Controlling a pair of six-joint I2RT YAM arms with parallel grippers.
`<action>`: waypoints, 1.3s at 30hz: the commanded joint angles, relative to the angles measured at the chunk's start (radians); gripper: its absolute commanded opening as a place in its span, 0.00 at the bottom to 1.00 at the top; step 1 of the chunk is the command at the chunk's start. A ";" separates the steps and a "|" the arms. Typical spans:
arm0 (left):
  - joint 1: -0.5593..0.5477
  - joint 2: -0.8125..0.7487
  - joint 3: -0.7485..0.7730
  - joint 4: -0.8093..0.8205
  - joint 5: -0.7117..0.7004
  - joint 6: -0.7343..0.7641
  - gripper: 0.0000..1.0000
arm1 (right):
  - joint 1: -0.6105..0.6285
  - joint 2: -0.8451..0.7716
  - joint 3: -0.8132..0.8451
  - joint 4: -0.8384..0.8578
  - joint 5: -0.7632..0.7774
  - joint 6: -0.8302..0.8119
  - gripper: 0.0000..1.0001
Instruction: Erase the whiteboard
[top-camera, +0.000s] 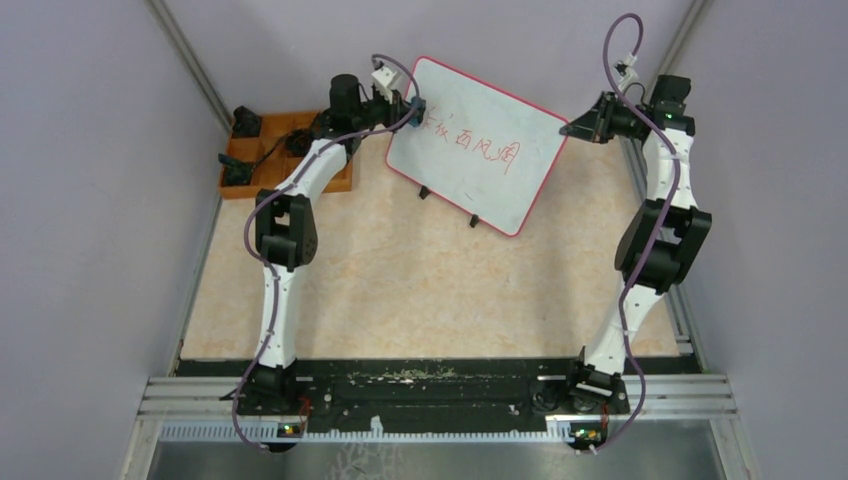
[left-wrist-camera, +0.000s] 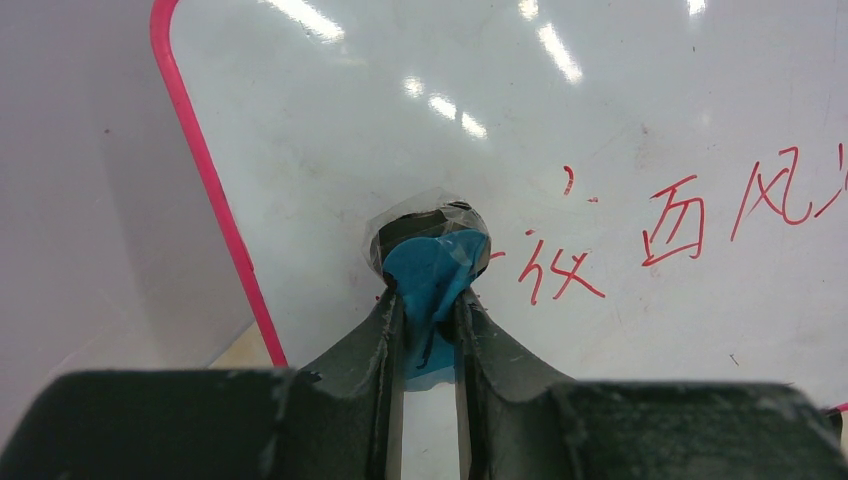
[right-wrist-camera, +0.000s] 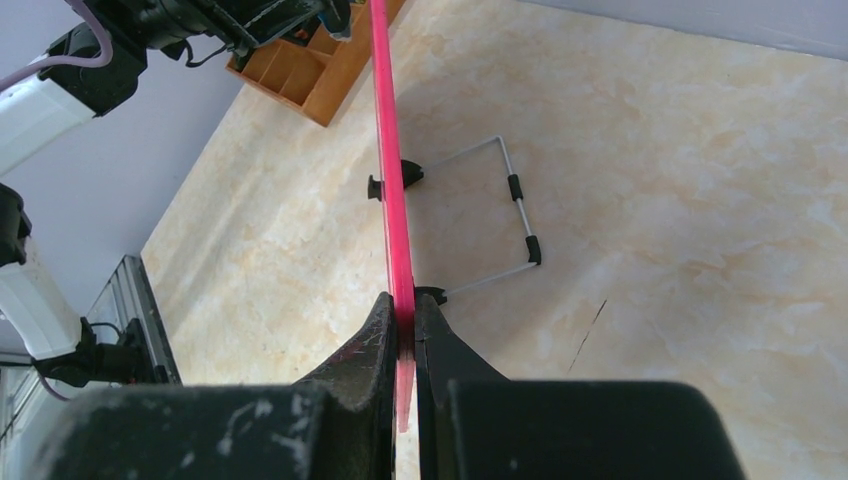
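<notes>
One whiteboard (top-camera: 490, 110) edge is pinched by right tool (right-wrist-camera: 402, 305).

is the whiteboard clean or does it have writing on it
Written on: red characters show across the whiteboard, beside the blue pad in the left gripper.

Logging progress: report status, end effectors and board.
Left end effector shut on blue eraser, at the whiteboard. Right end effector clamps its frame. Red writing not yet erased. Nothing in the eraser's path.
</notes>
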 joint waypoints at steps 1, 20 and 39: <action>-0.002 -0.011 0.053 0.007 -0.003 0.021 0.00 | -0.004 -0.028 -0.006 0.006 -0.032 -0.025 0.00; -0.024 0.089 0.172 -0.063 -0.027 0.056 0.00 | 0.045 -0.080 -0.063 -0.001 -0.015 -0.090 0.00; -0.069 0.107 0.193 -0.135 -0.020 0.030 0.00 | 0.098 -0.125 -0.113 -0.001 0.030 -0.115 0.00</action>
